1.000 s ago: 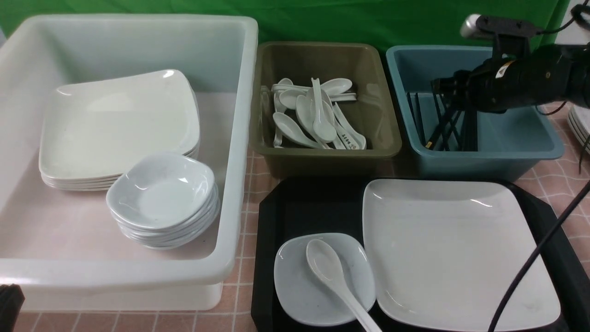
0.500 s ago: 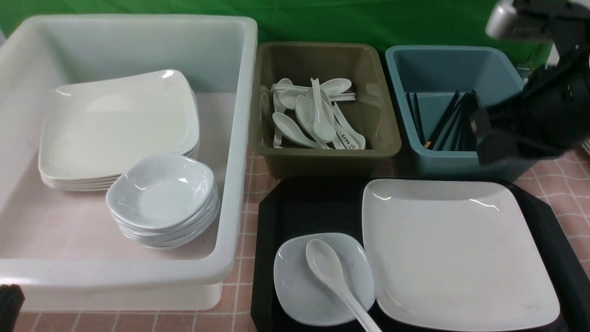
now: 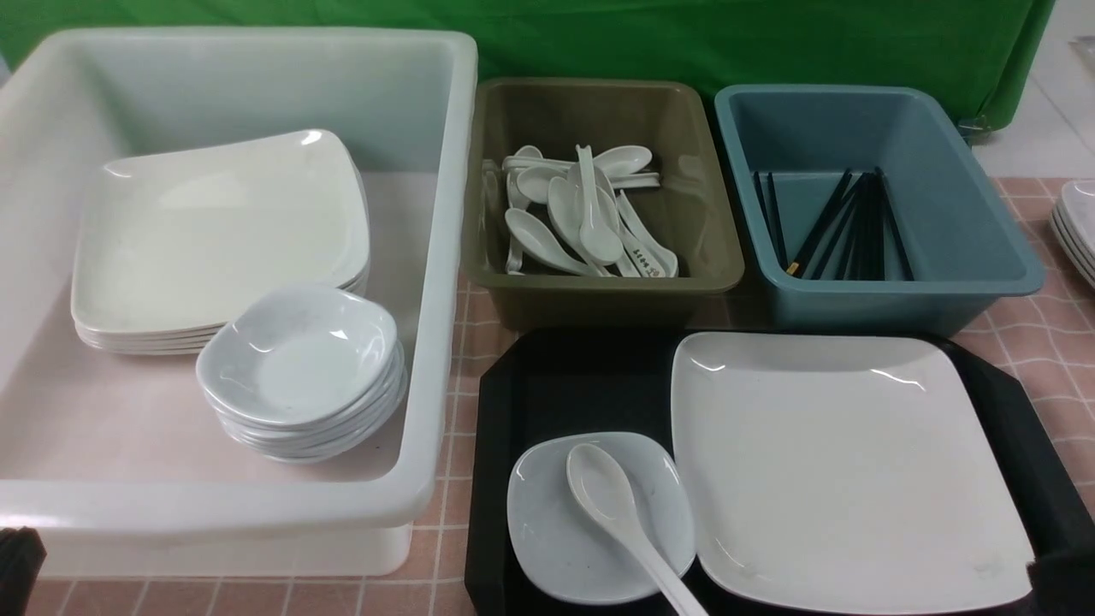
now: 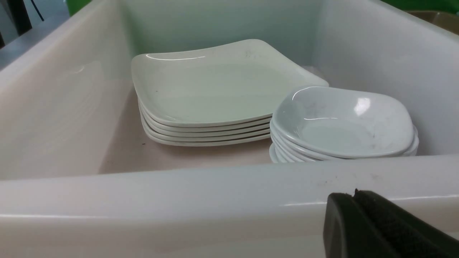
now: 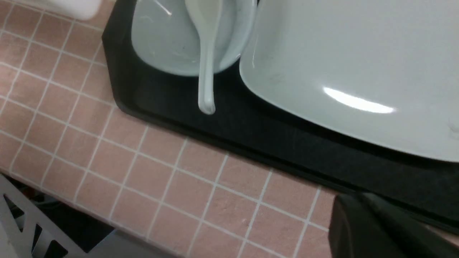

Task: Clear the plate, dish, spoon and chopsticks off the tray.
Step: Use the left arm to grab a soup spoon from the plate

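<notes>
Right wrist view: spoon (image 5: 207,64) across dish (image 5: 161,43), beside plate (image 5: 340,57), all on tray (image 5: 229,111), apart from right fingers (image 5: 346,222), closed and empty. Chopsticks (image 3: 868,231) in blue tub (image 3: 958,205). Left fingers (image 4: 339,218) closed, empty, near white tub (image 4: 179,200).

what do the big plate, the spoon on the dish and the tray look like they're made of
The plate: probably glazed ceramic, though melamine is possible; white and glossy, with bright highlights along its raised edge.
The spoon: smooth, shiny white, likely ceramic or melamine; the look alone doesn't settle which.
The tray: seems to be black plastic, judging by its dull sheen and molded, angled corners.
</notes>
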Available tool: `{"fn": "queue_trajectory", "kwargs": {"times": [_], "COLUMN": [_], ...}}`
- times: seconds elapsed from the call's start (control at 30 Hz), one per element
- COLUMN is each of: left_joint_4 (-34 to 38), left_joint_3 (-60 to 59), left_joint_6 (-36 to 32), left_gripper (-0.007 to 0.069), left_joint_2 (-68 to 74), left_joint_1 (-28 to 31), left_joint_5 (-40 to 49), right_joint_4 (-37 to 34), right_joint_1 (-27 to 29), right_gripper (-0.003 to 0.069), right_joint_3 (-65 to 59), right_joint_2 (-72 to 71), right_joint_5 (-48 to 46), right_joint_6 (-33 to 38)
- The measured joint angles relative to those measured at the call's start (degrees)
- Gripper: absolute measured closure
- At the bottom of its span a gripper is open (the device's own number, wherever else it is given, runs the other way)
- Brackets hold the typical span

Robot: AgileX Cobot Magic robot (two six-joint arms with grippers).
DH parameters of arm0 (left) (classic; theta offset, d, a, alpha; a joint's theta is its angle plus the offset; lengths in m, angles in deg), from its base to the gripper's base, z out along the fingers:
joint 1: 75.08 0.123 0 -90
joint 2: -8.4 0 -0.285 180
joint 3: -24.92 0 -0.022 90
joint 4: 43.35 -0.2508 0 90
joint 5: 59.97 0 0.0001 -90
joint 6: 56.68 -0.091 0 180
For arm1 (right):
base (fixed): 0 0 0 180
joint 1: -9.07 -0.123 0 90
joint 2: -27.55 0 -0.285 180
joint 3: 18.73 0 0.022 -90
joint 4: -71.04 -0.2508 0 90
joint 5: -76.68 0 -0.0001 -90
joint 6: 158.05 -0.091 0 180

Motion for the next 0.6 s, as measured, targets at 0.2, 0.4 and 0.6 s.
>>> {"fn": "queue_trajectory", "kwargs": {"times": [0.2,0.4,0.6], "left_joint_4": [0.0,22.74,48.27], "left_joint_3": [0.0,0.0,0.0], "left_joint_6": [0.1,14.09,28.5], "left_gripper": [0.062,0.062,0.062], "left_joint_2": [0.0,0.0,0.0], "left_joint_1": [0.0,0.0,0.0], "left_joint_5": [0.0,-2.71,-7.95], "right_joint_4": [0.0,0.0,0.0], "right_joint_1": [-0.04,-0.04,-0.04], "right_gripper": [0.0625,0.062,0.0613], "right_joint_3": [-6.36,-8.05,-8.47], "right_joint_2": [-12.88,-18.01,-18.49], "right_joint_5": [1.08,3.2,4.45], "right_joint_6": [0.0,-0.04,-0.02]}}
